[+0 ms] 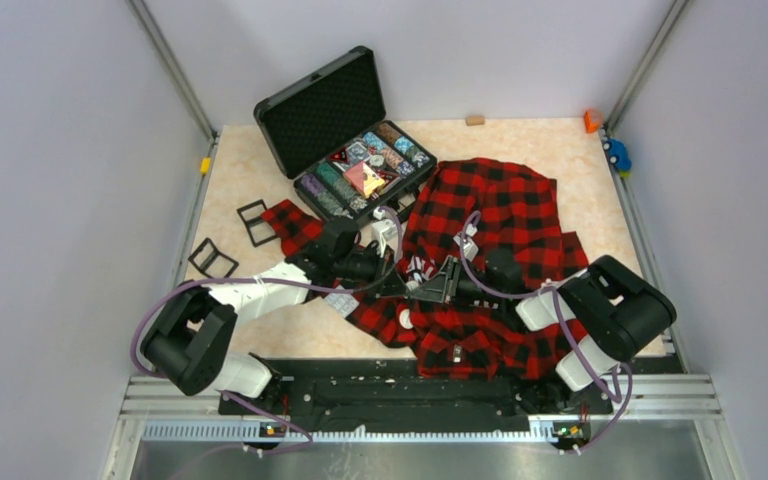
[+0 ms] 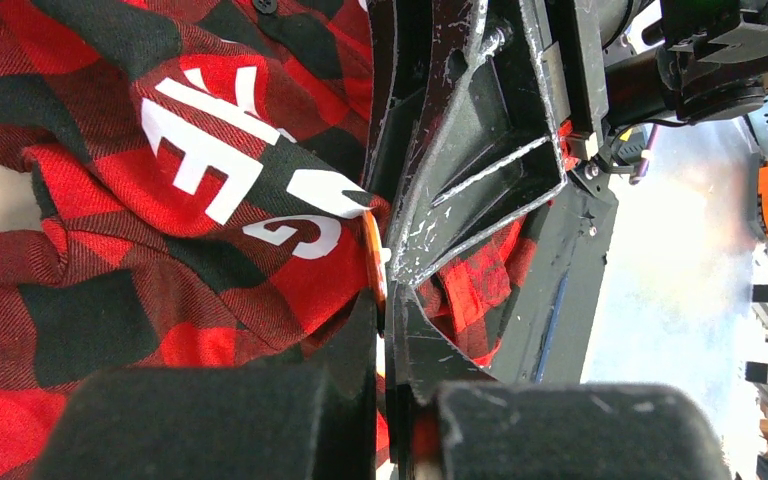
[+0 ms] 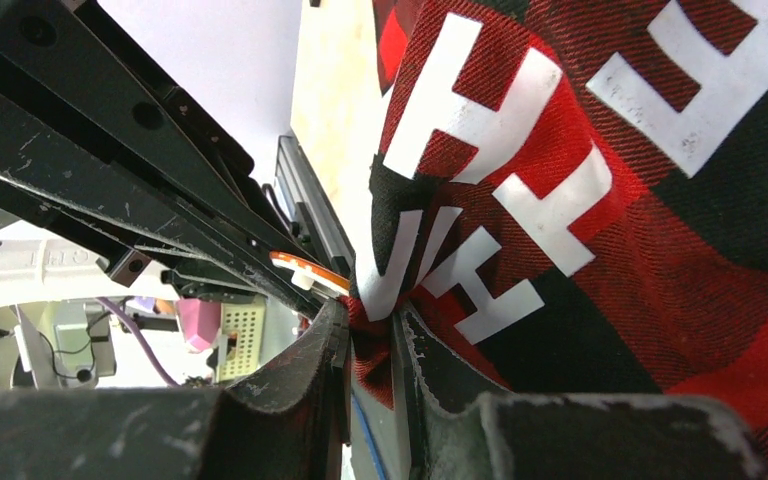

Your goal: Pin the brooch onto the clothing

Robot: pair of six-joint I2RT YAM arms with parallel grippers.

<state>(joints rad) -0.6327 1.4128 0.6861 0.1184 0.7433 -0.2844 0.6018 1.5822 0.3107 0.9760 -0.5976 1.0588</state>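
Right claw (image 3: 370,322) pinches a raised fold of the red-and-black checked shirt (image 3: 610,300) between nearly closed jaws, with white lettering just above its tips. Left claw (image 2: 385,315), jaws tight together, grips the thin orange brooch (image 2: 373,255) edge-on against that fold, just beside the right claw's tips. Beneath both claws the shirt lies rumpled on the counter (image 1: 520,140).

Open black hard case (image 1: 325,110) with foam-lined lid at far left of a beige tabletop (image 1: 520,145), colourful small pieces (image 1: 368,165) filling its tray, black rectangular frame (image 1: 257,222) beside another black frame (image 1: 212,259), small wooden block (image 1: 475,120) at far edge, orange object (image 1: 591,121) in far right corner, blue object (image 1: 616,155) near it, yellow piece (image 1: 204,165) at left edge.
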